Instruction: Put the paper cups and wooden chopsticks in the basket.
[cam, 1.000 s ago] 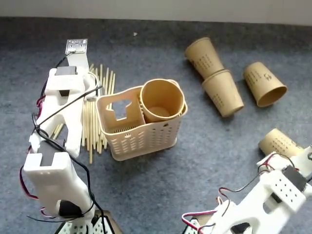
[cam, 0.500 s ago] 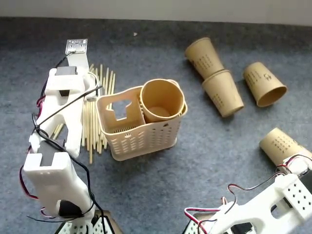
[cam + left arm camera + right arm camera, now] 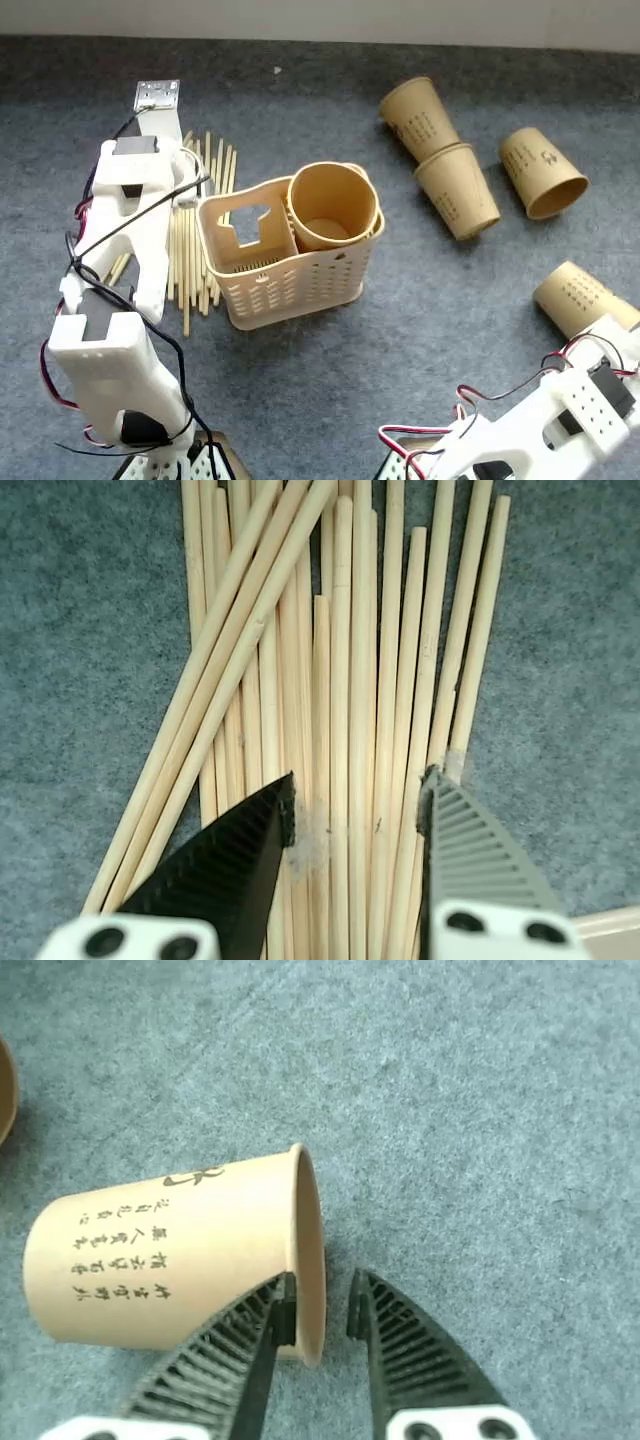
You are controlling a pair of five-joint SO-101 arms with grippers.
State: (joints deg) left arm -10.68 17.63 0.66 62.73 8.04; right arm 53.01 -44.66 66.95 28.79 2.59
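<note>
Tan printed paper cup on its side on grey carpet, rim between the narrowly parted fingers of the right gripper. Pale wooden chopsticks fanned flat beneath the widely spread left gripper, beside the cream perforated plastic basket holding one upright cup.
</note>
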